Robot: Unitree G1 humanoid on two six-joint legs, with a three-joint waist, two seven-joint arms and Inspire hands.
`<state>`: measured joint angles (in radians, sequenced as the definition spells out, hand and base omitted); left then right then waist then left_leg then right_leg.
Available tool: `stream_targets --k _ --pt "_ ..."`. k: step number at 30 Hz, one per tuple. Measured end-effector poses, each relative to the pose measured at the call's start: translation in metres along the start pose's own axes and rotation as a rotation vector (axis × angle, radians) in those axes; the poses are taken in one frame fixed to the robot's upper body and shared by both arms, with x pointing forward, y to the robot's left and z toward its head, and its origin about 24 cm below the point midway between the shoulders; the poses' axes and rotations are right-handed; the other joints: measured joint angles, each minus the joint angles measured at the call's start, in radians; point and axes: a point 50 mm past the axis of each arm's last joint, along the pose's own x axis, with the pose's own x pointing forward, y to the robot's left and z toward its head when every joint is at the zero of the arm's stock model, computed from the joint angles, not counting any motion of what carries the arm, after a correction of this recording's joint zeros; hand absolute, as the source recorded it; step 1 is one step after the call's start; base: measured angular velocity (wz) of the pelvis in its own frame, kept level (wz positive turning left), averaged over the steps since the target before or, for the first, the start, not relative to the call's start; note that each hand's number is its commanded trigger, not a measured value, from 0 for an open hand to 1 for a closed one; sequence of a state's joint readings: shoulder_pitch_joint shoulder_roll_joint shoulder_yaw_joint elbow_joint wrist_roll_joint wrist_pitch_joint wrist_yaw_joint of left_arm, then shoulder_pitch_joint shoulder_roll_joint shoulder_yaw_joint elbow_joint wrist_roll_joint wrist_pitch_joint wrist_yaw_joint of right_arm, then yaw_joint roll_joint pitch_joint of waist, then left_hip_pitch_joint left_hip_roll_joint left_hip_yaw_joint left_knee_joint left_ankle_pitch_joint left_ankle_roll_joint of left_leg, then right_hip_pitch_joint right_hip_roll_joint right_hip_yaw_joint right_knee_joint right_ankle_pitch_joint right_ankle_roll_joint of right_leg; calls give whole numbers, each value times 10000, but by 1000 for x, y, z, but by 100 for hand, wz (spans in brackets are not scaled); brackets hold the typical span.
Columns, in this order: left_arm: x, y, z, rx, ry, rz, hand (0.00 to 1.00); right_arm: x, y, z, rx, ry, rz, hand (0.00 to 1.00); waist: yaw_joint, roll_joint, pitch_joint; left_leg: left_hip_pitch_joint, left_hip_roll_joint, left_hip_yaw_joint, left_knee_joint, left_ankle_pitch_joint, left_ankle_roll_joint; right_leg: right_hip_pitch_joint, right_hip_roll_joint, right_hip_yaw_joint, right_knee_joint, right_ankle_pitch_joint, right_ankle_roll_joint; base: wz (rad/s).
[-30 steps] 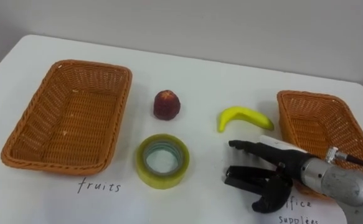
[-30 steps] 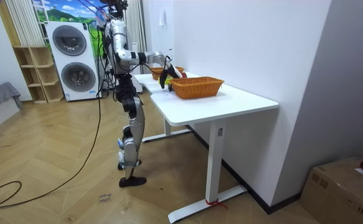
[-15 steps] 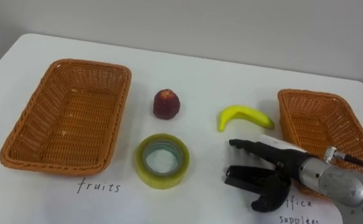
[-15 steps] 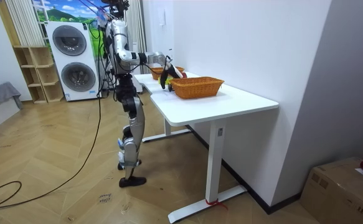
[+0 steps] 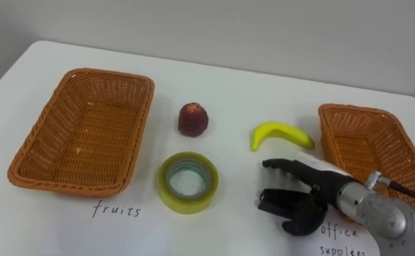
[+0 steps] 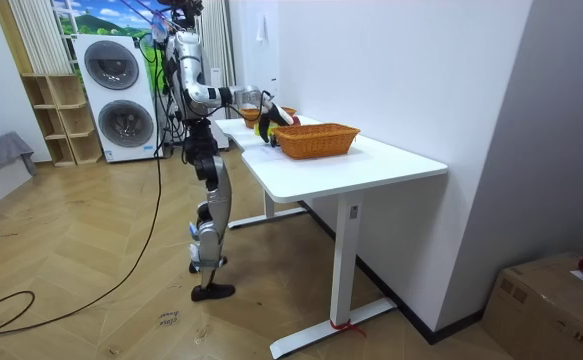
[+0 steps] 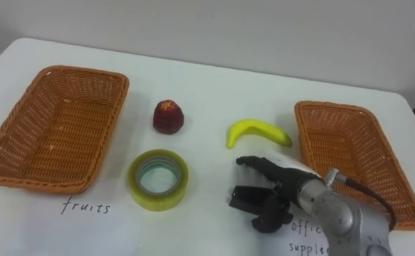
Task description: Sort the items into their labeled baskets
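Left eye view: right hand (image 5: 301, 201), fingers loose and empty, over white desk (image 5: 221, 78) near curved yellow banana (image 5: 280, 134); translucent yellow tape roll (image 5: 186, 183) further left.
Room view: robot stands at desk end.
Right eye view: a hasty reach could nudge the banana away.

The right hand (image 5: 305, 208) has black fingers (image 5: 282, 166), silver forearm (image 5: 378, 215).

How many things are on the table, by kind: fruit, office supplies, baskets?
Fruit: 2 (red fruit, banana)
Office supplies: 2 (tape roll, black stapler)
Baskets: 2 (left basket, right basket)
Total: 6
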<state>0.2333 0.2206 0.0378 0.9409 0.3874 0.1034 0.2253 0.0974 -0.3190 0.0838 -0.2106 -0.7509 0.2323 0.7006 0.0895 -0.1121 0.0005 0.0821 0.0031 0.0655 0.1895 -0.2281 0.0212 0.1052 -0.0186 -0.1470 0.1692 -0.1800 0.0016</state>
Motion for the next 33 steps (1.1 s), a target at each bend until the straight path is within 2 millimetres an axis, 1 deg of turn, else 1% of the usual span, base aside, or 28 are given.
stream_targets --k 5,22,26,28,31,33 --pt "0 0 0 -5 -4 2 0 0 1 0 -15 7 -92 100 1 43 -18 5 -2 -19 8 0 -1 16 -3 -31 -8 0 0 2" --pt "0 0 2 -17 -63 18 0 0 4 2 219 -293 -62 100 -27 70 0 7 0 -33 -67 0 -1 1 2 -17 -8 0 0 0" --pt "0 0 2 -28 -116 65 0 0 3 3 172 -392 -75 100 -26 61 4 7 2 21 -84 0 -2 -39 10 61 -8 0 0 -3" --pt "0 0 2 -40 -132 130 0 0 2 4 158 -425 -104 100 -62 61 7 -2 -1 36 -86 0 -1 -59 7 72 -6 0 0 -3" --pt "0 2 3 -88 -267 479 0 -1 0 6 99 -541 -213 100 -127 60 31 -42 -3 28 -145 0 0 -106 5 68 2 0 0 0" --pt "0 3 4 -111 -353 657 0 -4 -4 12 -29 -806 -435 100 -223 67 36 -42 -1 29 -187 5 -3 -142 9 69 1 0 0 0"
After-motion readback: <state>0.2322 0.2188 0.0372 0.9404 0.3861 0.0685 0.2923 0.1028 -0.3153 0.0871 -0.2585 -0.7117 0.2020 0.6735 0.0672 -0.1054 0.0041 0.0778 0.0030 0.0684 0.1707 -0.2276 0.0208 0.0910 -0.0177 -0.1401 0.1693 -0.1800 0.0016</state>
